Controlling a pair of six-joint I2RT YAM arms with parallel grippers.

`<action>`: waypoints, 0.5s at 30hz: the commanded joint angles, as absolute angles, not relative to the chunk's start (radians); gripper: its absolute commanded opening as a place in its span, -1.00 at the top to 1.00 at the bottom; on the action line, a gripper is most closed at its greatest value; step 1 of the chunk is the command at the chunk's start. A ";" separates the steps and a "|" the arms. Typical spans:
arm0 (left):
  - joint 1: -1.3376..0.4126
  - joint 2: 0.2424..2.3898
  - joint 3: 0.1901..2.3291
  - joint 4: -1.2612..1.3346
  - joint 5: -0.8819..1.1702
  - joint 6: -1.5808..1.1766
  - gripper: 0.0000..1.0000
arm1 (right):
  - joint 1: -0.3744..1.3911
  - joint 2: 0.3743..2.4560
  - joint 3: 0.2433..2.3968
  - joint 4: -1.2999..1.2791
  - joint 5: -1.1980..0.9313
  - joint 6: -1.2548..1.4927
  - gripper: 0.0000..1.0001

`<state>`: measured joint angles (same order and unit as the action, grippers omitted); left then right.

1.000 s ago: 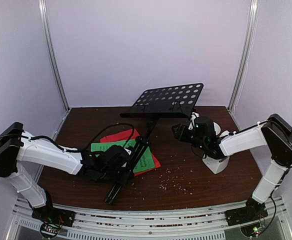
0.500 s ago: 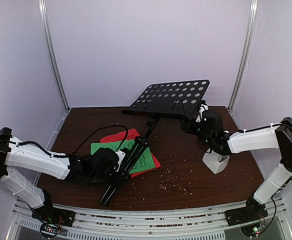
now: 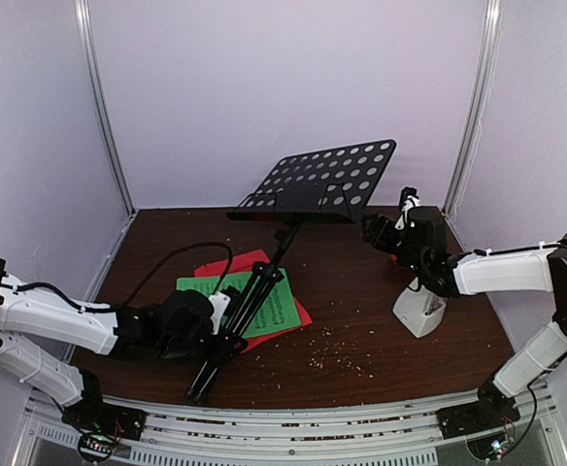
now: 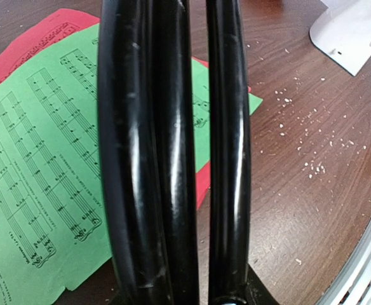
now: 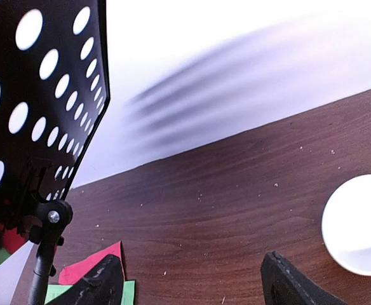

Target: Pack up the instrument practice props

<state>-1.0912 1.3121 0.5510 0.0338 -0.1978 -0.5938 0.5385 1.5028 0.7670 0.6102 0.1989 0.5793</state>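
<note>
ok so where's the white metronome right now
In the top view the white metronome sits on the right side of the table, just beneath the right arm, well to the right of the green and red music sheets.

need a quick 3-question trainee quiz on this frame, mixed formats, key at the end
1. True or false: the green sheet lies on top of the red sheet.
2. Which pincer clamps the folded legs of the music stand?
3. The right pincer is: A) shut on the music stand; B) open with nothing between its fingers.

Key: 1 true; 2 left pincer; 3 B.
</note>
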 commanded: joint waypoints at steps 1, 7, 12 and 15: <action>-1.085 1.243 0.635 0.416 -0.366 -0.565 1.00 | 0.505 1.400 0.749 0.592 0.235 0.570 -0.54; -1.086 1.333 0.720 0.313 -0.356 -0.541 1.00 | 0.458 1.209 0.760 0.520 0.258 0.573 -0.62; -1.123 1.445 0.826 0.223 -0.374 -0.492 1.00 | 0.424 1.076 0.825 0.357 0.249 0.500 -0.63; -1.153 1.511 0.907 0.146 -0.411 -0.476 1.00 | 0.422 0.989 0.826 0.297 0.282 0.460 -0.65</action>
<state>-1.1069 1.5032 0.7269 -0.1352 -0.2562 -0.5880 0.4294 1.0821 0.7998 0.4271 0.2356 0.5308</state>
